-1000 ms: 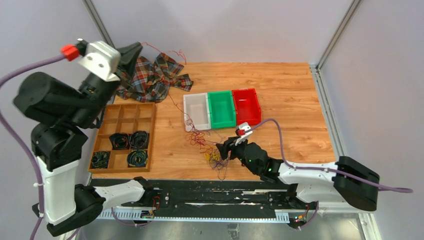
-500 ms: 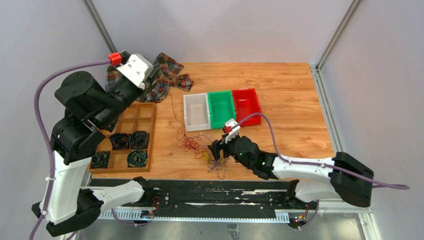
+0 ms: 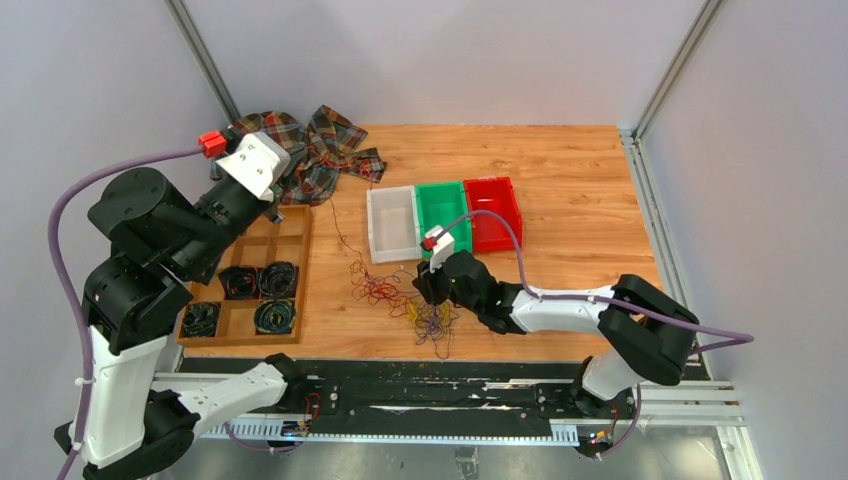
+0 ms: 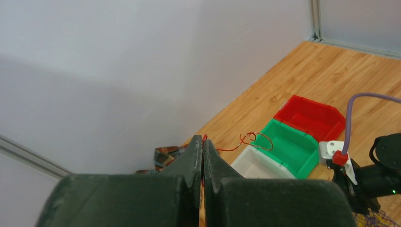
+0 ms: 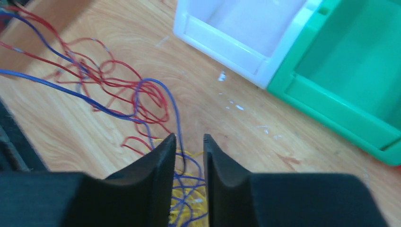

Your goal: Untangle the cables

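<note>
Though faint overhead, red cable [image 4: 242, 139] in left claw [image 4: 203, 145]

Blurred, cropped at the left edge, partly hidden behind right gripper [image 5: 188, 142]: cables [image 5: 142, 94]. Cropped at right edge: green bin [image 5: 331, 80].

Plain pale grey walls [image 3: 450, 50] are enclosing a wooden desk [image 3: 580, 170]; metal corner posts [image 3: 203, 60] are rising behind, soft light falling evenly.

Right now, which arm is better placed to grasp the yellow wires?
Right: the right gripper hangs over the yellow wires, jaws slightly apart. The left gripper is raised, shut on a red wire.
</note>
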Controlling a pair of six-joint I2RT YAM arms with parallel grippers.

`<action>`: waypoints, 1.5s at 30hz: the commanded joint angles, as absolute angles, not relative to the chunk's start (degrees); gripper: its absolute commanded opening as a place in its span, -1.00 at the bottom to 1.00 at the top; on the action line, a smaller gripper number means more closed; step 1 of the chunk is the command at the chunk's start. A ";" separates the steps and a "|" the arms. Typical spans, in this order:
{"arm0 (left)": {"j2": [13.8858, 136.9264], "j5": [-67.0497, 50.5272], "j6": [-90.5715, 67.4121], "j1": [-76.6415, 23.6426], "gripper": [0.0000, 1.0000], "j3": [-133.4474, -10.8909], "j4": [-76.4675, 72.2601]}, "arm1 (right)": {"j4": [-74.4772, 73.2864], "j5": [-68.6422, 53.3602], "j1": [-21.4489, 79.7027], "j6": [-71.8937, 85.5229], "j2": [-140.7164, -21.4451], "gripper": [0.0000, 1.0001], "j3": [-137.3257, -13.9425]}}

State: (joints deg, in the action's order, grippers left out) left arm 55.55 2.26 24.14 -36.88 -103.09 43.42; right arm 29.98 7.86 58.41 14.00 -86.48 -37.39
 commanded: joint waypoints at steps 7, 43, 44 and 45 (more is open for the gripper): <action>49.21 6.32 25.85 -37.18 -0.99 -87.74 46.45 | 22.32 -1.63 52.29 16.16 -75.65 -0.99 -43.24; 49.74 -32.79 19.21 -37.18 0.25 -67.07 29.57 | 11.93 -23.11 53.35 21.77 -63.30 -0.99 -60.78; 50.23 -33.55 19.58 -37.18 0.22 -67.18 30.22 | 11.91 -23.64 53.35 21.91 -63.37 -0.99 -60.94; 50.65 -34.17 20.20 -37.18 0.19 -67.39 30.84 | 11.94 -24.31 53.40 21.93 -63.44 -0.99 -61.13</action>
